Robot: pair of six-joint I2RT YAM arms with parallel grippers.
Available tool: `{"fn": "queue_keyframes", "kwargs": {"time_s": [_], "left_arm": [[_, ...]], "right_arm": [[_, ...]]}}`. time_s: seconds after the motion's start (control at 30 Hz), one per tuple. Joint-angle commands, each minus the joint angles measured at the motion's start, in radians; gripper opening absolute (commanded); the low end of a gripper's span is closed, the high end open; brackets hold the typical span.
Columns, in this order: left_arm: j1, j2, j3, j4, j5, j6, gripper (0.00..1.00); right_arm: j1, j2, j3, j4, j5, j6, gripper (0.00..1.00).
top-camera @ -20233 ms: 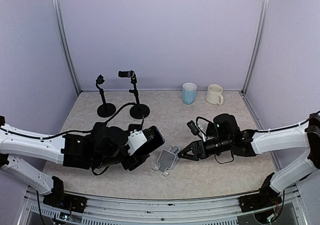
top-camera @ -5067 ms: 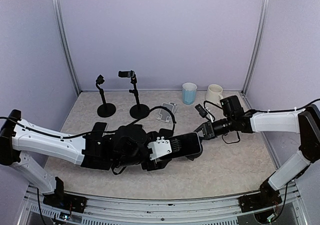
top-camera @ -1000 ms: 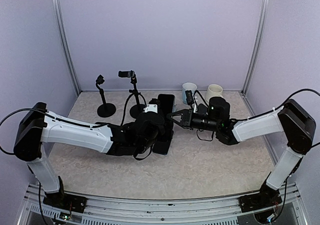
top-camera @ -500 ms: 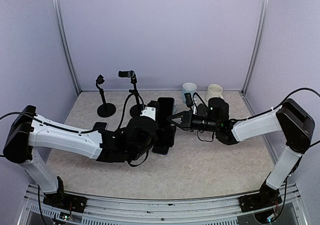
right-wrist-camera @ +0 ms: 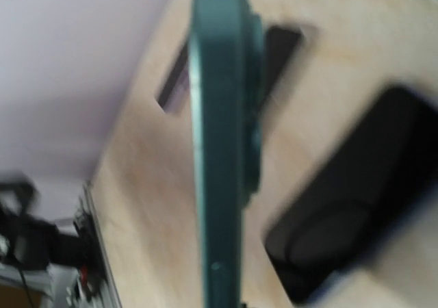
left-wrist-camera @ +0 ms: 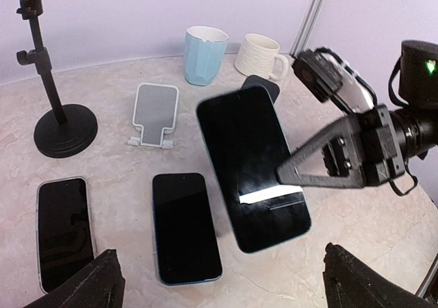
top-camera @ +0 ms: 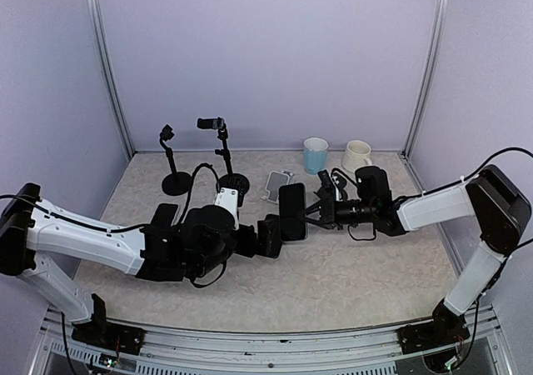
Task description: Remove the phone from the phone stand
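While the right gripper (left-wrist-camera: 284,178) pinched the phone (left-wrist-camera: 252,168) edge-on, aloft just in front of the phone stand (left-wrist-camera: 154,113), and the left gripper (left-wrist-camera: 222,291) gaped empty, we feared the slim grip letting it swivel and drop.

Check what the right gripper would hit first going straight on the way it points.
Shut on the phone, the right gripper points toward the left gripper, open just beyond it; that is probably first. Height gap unclear.

The phone (left-wrist-camera: 253,168) is held before the phone stand (left-wrist-camera: 155,113); two other phones (left-wrist-camera: 186,226) are laid leftward, two cups (left-wrist-camera: 205,55) behind
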Motion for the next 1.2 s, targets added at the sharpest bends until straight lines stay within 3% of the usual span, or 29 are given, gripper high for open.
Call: {"fn": "queue_keyframes", "kwargs": {"time_s": [0.0, 0.37, 1.07, 1.17], "left_arm": [[0.026, -0.04, -0.021, 0.02, -0.013, -0.005, 0.99], [0.043, -0.043, -0.026, 0.017, -0.01, 0.012, 0.99], [0.027, -0.016, -0.014, -0.015, -0.046, -0.001, 0.99], [0.026, -0.014, -0.014, -0.022, -0.05, -0.004, 0.99]], "right_arm": [[-0.053, -0.095, -0.075, -0.127, -0.06, -0.107, 0.0], [-0.206, -0.11, -0.181, -0.219, -0.136, -0.17, 0.0], [-0.401, 0.033, -0.132, -0.272, -0.237, -0.248, 0.0], [-0.418, 0.059, -0.126, -0.269, -0.246, -0.252, 0.04]]}}
